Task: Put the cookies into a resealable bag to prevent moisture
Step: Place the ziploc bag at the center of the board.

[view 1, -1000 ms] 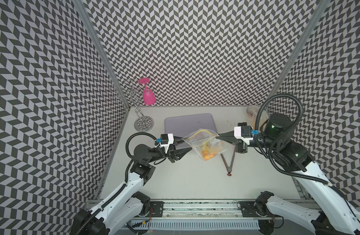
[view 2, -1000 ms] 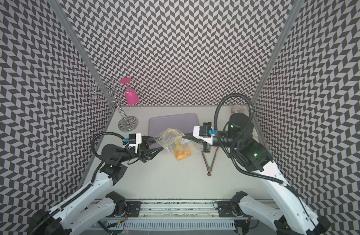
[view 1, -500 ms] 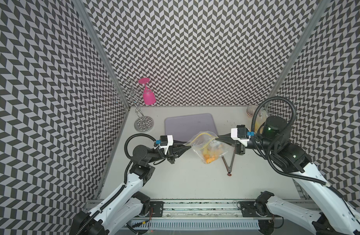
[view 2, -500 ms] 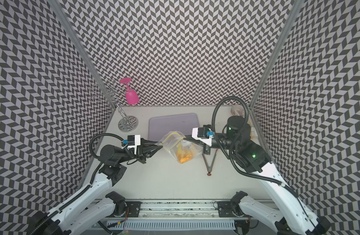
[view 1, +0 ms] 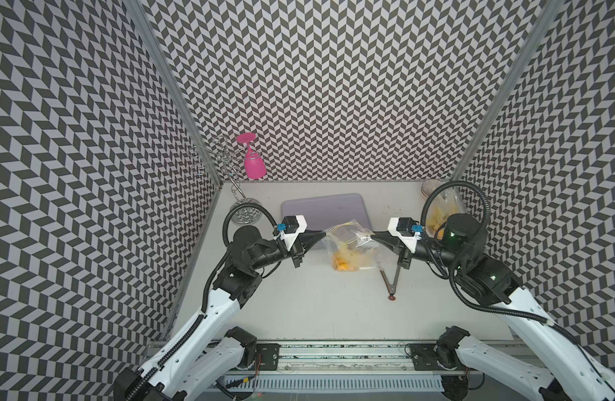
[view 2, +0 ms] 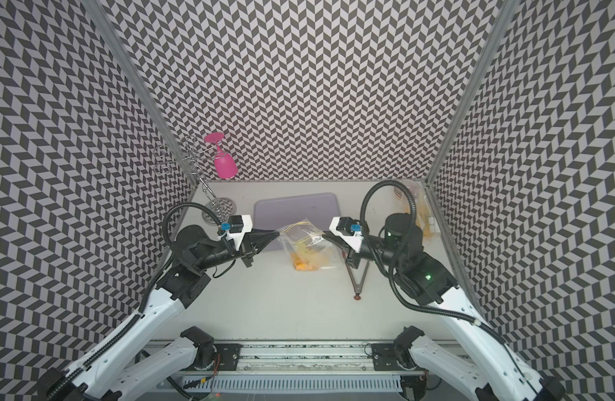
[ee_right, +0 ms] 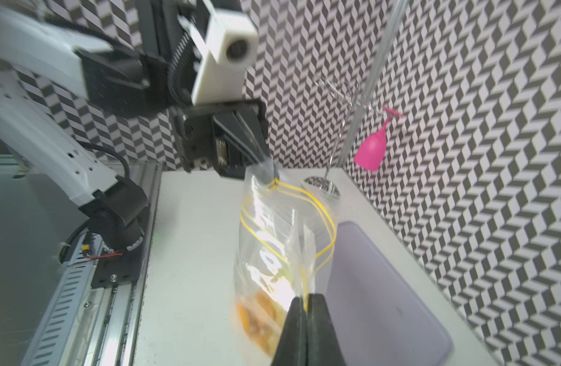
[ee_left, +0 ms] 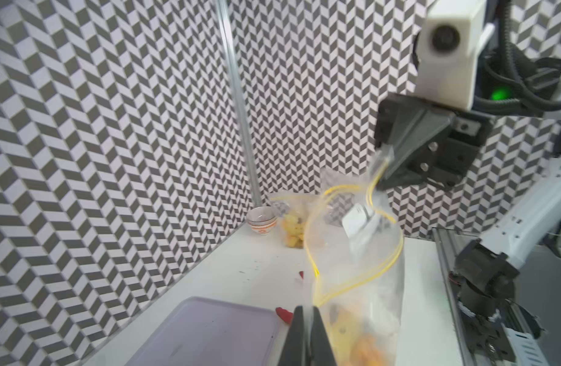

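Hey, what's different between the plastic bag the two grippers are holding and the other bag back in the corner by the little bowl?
The held bag hangs pinched at its top corners by the left gripper and right gripper; the corner bag sits on the table beside the bowl, untouched. The held bag gapes open at the top; the corner bag's closure is too unclear to judge. Both are clear plastic holding yellowish pieces.
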Available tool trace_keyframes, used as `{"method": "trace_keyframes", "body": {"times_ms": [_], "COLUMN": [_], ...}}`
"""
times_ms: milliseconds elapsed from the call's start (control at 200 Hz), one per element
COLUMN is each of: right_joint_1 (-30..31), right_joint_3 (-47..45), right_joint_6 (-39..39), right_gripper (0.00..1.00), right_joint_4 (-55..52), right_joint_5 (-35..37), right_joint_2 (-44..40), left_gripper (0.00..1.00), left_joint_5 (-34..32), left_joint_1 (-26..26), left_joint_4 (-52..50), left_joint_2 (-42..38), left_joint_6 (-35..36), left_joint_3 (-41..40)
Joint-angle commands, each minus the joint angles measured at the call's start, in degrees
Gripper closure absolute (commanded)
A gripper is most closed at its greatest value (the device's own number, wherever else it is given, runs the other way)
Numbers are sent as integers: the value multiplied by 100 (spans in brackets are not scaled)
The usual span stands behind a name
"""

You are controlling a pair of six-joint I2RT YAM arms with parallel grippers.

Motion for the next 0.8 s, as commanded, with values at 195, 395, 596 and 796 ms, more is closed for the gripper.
{"method": "trace_keyframes", "body": {"times_ms": [195,395,596,796], "right_joint_1": [-22,-15,-22,-18], "right_joint_3": [-2277,-2708,-2935,-3028], "right_joint_6": [1509,1554,2196,2661], "right_gripper": [95,90,76,46], "right_joint_4": [1640,1599,2154,2696], "right_joint_5": [285,385,891,1409], "right_joint_2": [-250,19,-139,-643], "left_gripper": [100,100,100,100], "left_joint_5": [-1247,-1090,-949,-869], "left_joint_1": [-15,-79,-92,-93], "left_joint_4": [-2267,-2356,-2180,-2196], "left_joint_2": [423,645,659,687], "left_joint_6": [1309,1433,1611,1735], "left_joint_3": [507,497,344,300]}}
